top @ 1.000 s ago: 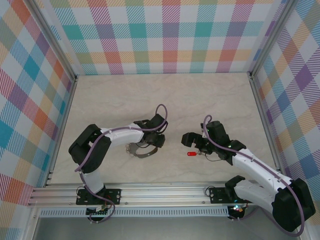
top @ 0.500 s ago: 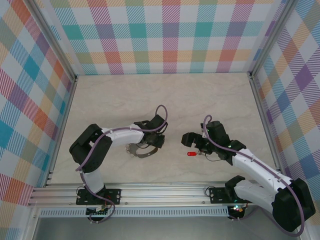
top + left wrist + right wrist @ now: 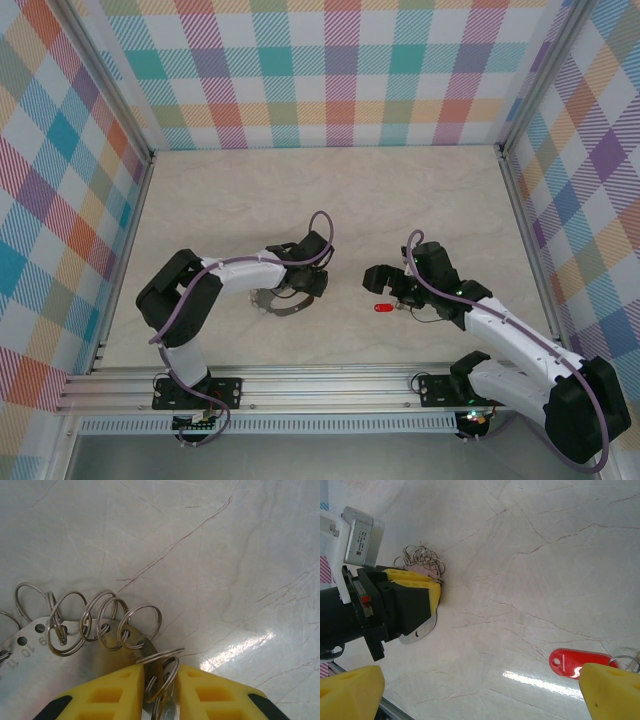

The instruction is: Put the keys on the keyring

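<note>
The keys (image 3: pixel 577 662), seen mostly as a red tag, lie flat on the table (image 3: pixel 545 555) just beside one fingertip of the right gripper (image 3: pixel 480 687), whose jaws stand wide apart and hold nothing. The metal key itself is largely hidden behind that finger. Well to the side, the keyring (image 3: pixel 75 630) rests on the table with its small loops fanned out, and the left gripper (image 3: pixel 160 672) is slightly open at its edge, around a loose loop. Two risks stand out. Because the tag sits off-centre, closing could shove it away rather than pinch it. A thin edge grip may also let the keyring swivel or slip when lifted.
</note>
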